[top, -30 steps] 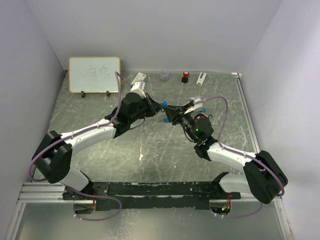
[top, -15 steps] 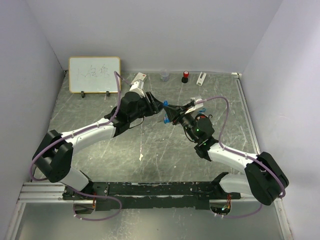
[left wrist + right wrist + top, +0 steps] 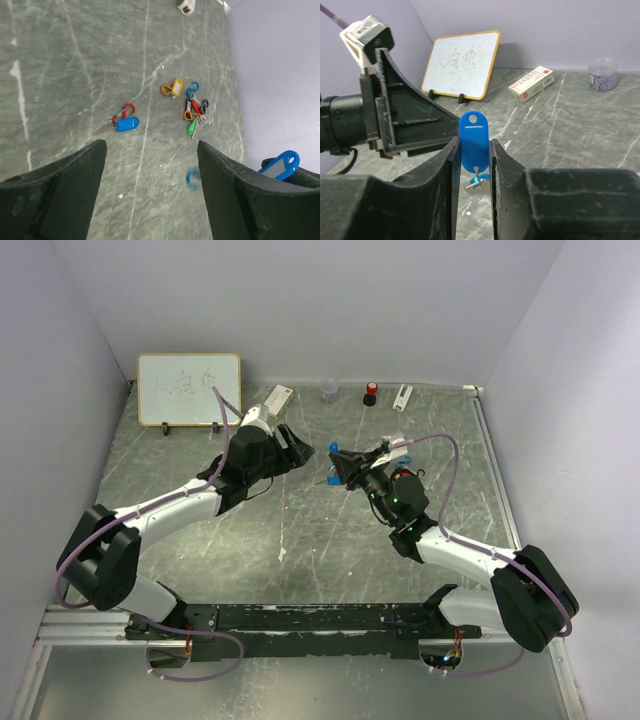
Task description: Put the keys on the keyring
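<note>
Claw on the right arm (image 3: 472, 146) hangs over the middle of the table (image 3: 330, 540), jaws clamped on a blue tag (image 3: 472, 131) that stands upright. A small metal key (image 3: 474, 184) dangles under the tag, and a blurred blue ring (image 3: 192, 178) sits just below; can't tell what it is. Left claw (image 3: 299, 447) is just to its left and apart from it, fingers (image 3: 60, 190) spread wide with nothing between them.

The other keys lie flat on the table from its middle to right of the middle. One is a blue-tagged key (image 3: 126, 123) touching a red clip (image 3: 128, 108). Beyond it is a yellow-tagged key (image 3: 175, 87) on an orange loop. Near that is a tight bunch (image 3: 195, 112) of red and green tags with a blue hook clip on top.

Along the far edge, a whiteboard (image 3: 188, 389) stands at the far-left corner. Then come a white box (image 3: 532, 83), a clear jar (image 3: 602, 74) of coloured clips, a red-topped item (image 3: 371, 393) and a small white item (image 3: 402, 396).
</note>
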{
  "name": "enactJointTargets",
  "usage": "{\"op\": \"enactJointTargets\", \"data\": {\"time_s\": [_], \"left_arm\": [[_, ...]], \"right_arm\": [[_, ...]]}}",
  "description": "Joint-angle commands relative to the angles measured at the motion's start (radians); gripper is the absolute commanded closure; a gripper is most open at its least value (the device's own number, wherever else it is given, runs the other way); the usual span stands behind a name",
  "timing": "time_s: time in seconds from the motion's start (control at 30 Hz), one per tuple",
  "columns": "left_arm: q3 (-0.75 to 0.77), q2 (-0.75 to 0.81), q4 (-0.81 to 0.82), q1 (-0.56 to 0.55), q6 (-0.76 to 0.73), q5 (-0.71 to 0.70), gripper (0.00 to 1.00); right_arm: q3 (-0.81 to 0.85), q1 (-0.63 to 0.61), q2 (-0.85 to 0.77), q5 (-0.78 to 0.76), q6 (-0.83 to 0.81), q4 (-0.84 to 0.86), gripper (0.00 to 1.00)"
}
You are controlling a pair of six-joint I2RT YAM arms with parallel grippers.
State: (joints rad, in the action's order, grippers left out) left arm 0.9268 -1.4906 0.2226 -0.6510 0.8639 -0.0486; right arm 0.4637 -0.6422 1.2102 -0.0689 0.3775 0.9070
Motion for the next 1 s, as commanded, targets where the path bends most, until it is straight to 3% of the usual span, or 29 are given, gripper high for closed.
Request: {"op": "enactJointTargets", "data": {"time_s": [0.0, 0.1, 0.33, 0.67, 0.97], "left_arm": [[-0.023, 0.082, -0.044, 0.029, -0.017, -0.086, 0.11], [-0.036, 0.11, -0.066, 0.041, -0.025, -0.117, 0.0], [-0.05, 0.143, -0.083, 0.061, -0.029, -0.127, 0.0], [-0.059, 0.161, -0.085, 0.076, -0.027, -0.107, 0.0], [-0.051, 0.188, -0.122, 0.079, -0.036, -0.11, 0.0]], "right_arm": [[0.001, 0.012, 0.002, -0.043, -0.031, -0.015, 1.0], [0.015, 0.032, 0.03, -0.064, -0.029, -0.053, 1.0], [0.047, 0.085, 0.085, -0.098, -0.009, -0.159, 1.0], [0.103, 0.099, 0.037, -0.131, 0.01, -0.36, 1.0], [0.193, 0.103, 0.094, -0.248, 0.068, -0.573, 1.0]]}}
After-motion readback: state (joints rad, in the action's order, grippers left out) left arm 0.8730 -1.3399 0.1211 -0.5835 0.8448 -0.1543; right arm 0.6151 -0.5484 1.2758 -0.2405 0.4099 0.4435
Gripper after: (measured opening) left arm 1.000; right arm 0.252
